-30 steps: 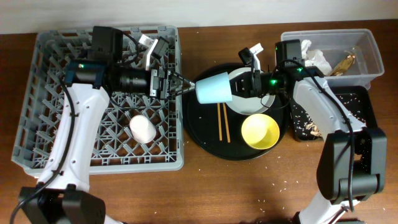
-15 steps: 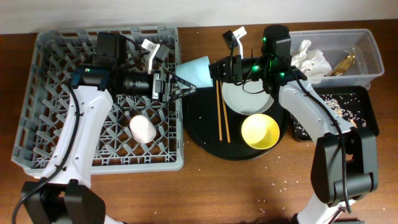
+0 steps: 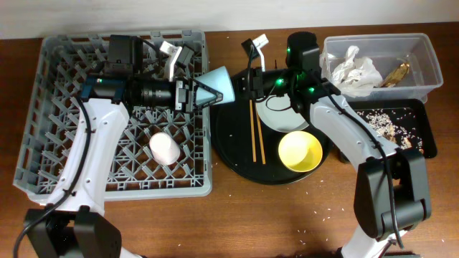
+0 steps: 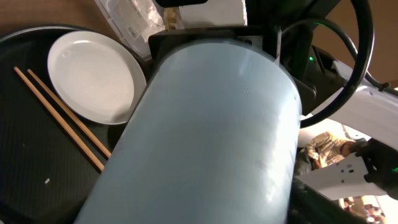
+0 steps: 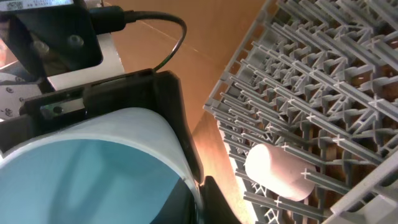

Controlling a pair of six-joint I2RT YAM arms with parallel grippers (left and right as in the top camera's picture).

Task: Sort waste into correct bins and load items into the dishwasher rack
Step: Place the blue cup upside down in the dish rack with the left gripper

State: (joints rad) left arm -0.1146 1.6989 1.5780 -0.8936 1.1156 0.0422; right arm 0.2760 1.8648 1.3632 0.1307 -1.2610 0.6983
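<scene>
No text, brand, number or sign legible in any view, white label strip (image 5: pixel 34 3) at the top edge of the right wrist view carries dark print, cropped and too small to read.

The light-blue cup (image 3: pixel 217 86) is hanging on its side between the two sets of jaws, over the rack's right edge. Its open mouth is facing the right jaws, which are gripping its rim. Its narrower base is sitting at the left jaws; whether they are pinching it is unclear. The pink cup (image 3: pixel 164 148) is lying on its side among the pegs of the grey rack (image 3: pixel 50 107), nearer the robot than the left jaws. The pale plate (image 3: pixel 276 113) is lying flat just right of the right jaws, with the chopsticks (image 3: pixel 255 136) side by side just nearer the robot. The yellow bowl (image 3: pixel 300 151) is sitting upright to their right. Well right of the right jaws, the clear tub (image 3: pixel 430 50) is holding the white napkins (image 3: pixel 355 68) and brown wrapper (image 3: pixel 396 73). The black tray (image 3: pixel 428 136) beside it is carrying the rice bits (image 3: pixel 387 118).
</scene>
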